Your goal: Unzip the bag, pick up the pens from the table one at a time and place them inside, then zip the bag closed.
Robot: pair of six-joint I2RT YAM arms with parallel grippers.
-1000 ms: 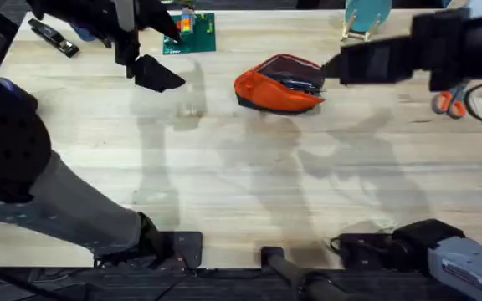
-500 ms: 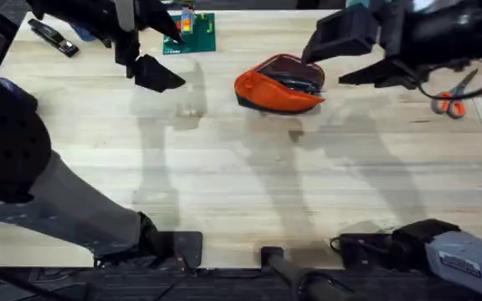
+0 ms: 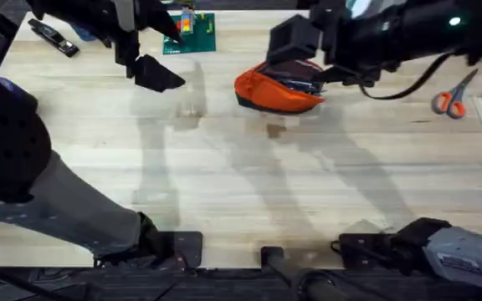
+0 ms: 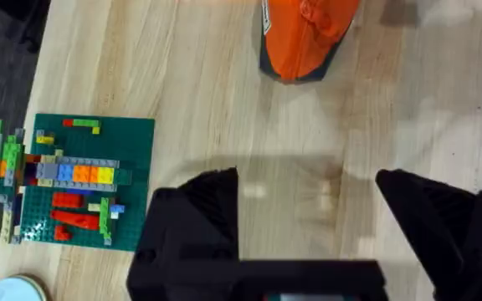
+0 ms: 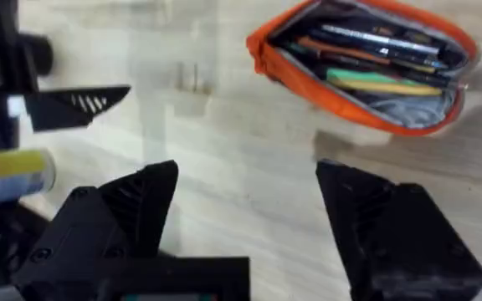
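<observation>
Bag (image 3: pixel 276 89) near the tabletop's (image 3: pixel 224 184) far edge, unzipped, pens (image 5: pixel 375 40) already inside. Right tool (image 3: pixel 308 52) open and empty above it; left tool (image 4: pixel 308 217) open, empty. Zipping closed remains.

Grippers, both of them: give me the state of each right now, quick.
Left gripper: open, holding nothing, hovering over bare table.
Right gripper: open, holding nothing, beside the unzipped bag.

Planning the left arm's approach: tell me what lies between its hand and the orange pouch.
Bare wooden table, seen in the left wrist view, separates the open left hand from the orange fabric pouch.
</observation>
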